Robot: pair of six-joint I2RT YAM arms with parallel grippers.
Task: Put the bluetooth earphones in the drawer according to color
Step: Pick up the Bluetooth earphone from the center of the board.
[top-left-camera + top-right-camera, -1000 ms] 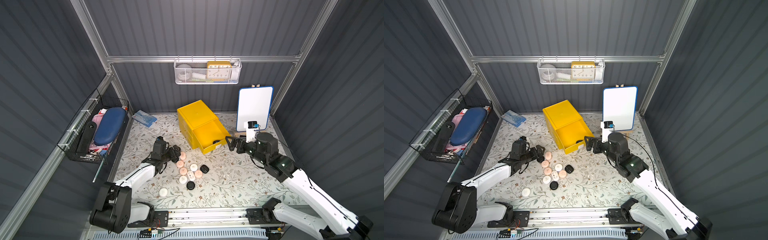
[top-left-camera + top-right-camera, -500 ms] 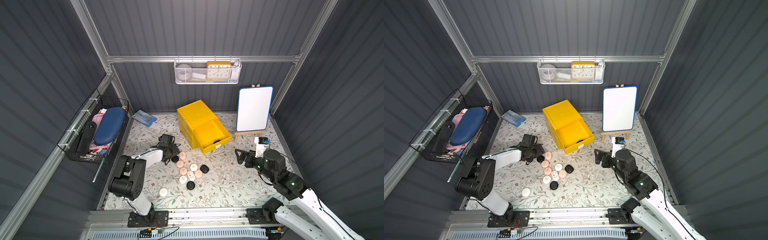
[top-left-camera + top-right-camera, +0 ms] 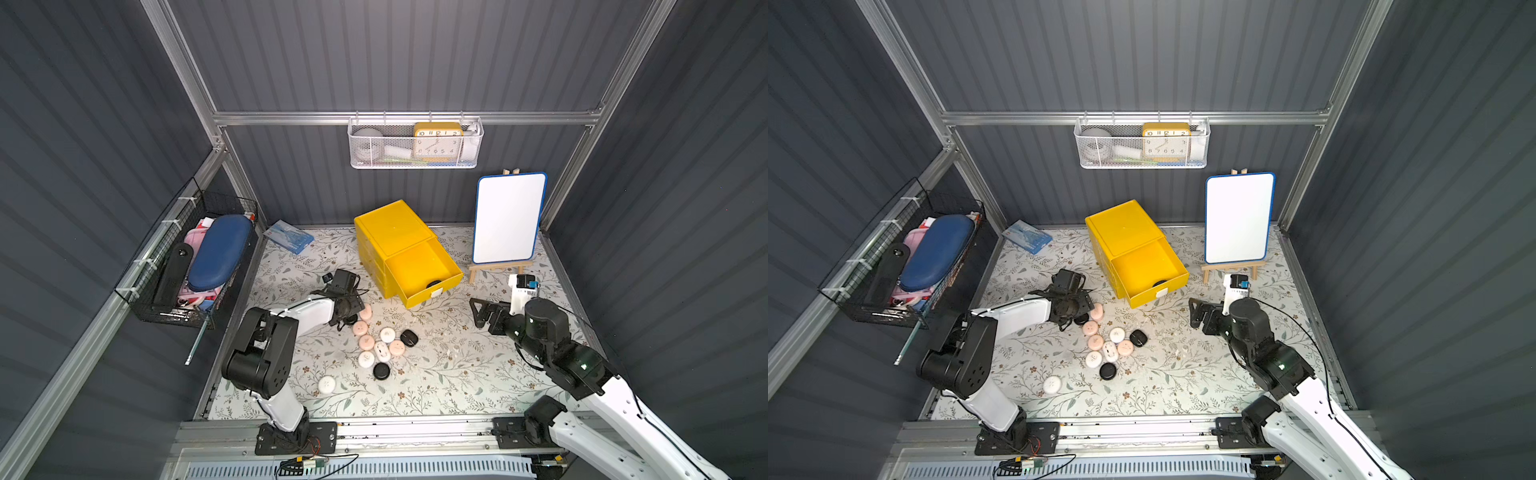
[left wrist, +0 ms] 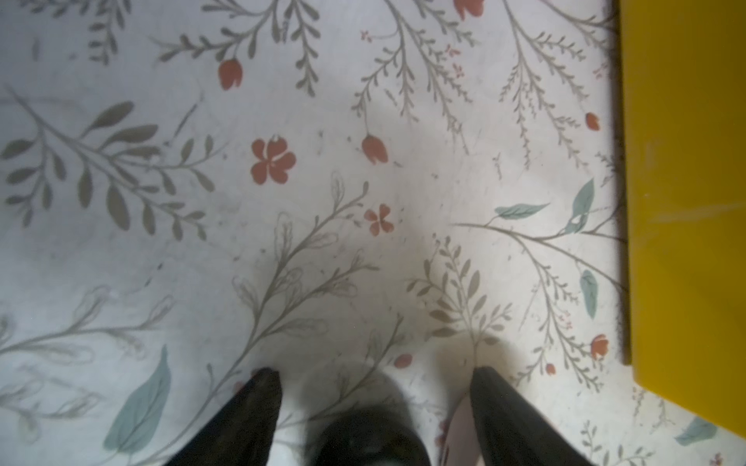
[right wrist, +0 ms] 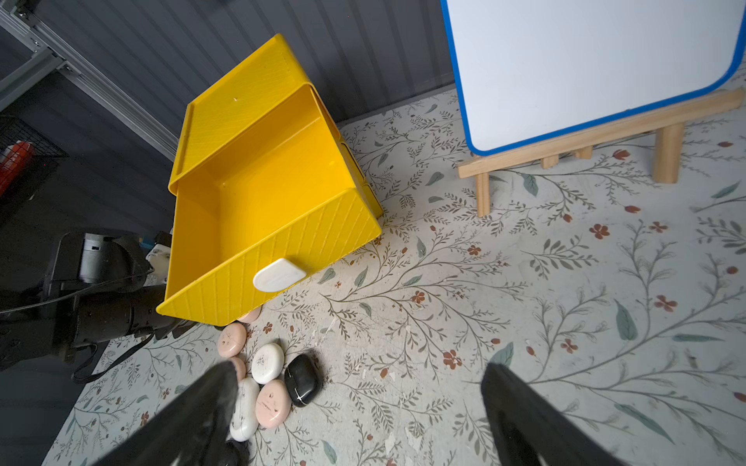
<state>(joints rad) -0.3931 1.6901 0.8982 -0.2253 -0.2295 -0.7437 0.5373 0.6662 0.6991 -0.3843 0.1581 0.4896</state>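
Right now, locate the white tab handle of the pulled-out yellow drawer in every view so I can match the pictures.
Top view: white tab handle on the front of the open drawer.
Top view: same place, on the drawer front.
Left wrist: not in it.
Right wrist: on the drawer front, near the earphone cases.
Shared landmark: yellow drawer unit, seen in all four views.

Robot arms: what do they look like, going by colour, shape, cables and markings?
Left arm and right arm have white link shells and bulky black joint housings, with thin black cables along them. A small green light shows on the right arm. Left end effector and right end effector have black tapering fingers.
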